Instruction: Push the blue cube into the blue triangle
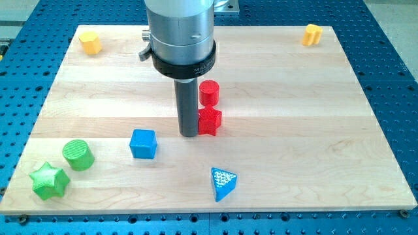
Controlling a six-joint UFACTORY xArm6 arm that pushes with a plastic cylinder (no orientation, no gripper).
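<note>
blue cube [143, 143], smooth and glossy, sits on the pale wooden table [294, 130] just left of the tool's tip [189, 134], apart; tool holds nothing. red star-shaped block [209, 121] touches the tip's right. latticed blue triangle [223, 183] lies below.

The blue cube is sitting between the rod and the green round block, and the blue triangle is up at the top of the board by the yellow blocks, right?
Not quite. The blue cube does sit between my tip and the green round block, but the camera view shows the blue triangle near the view's bottom edge, far from the yellow blocks at the top corners.
</note>
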